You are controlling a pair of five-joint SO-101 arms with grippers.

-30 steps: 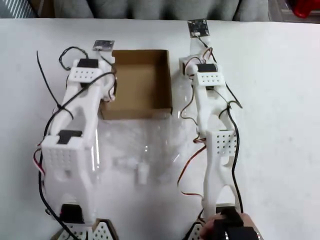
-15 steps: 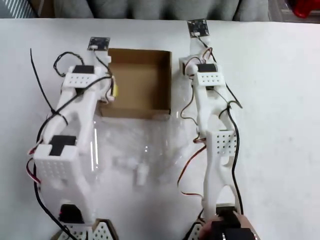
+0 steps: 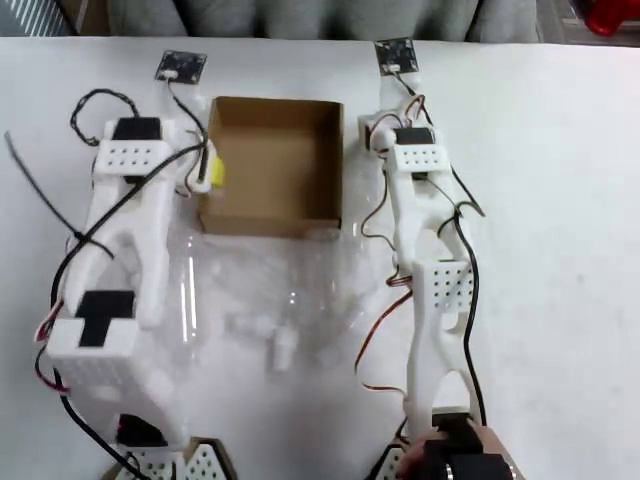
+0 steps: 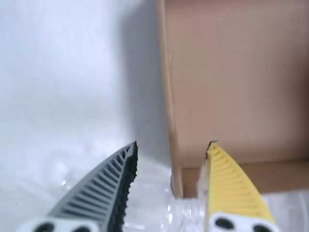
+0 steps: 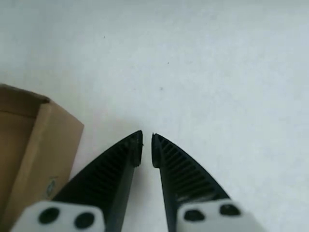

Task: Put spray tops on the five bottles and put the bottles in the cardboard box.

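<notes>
though agape, left gripper (image 4: 173,143) astride box (image 4: 231,72)

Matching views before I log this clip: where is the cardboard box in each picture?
High view: cardboard box at upper centre, between the two arms, open side up.
Left wrist view: the box lies just ahead of the left end effector, its side wall between the open fingers.
Right wrist view: one box corner beside the right end effector.
Shared landmark: the white table around the box.
</notes>
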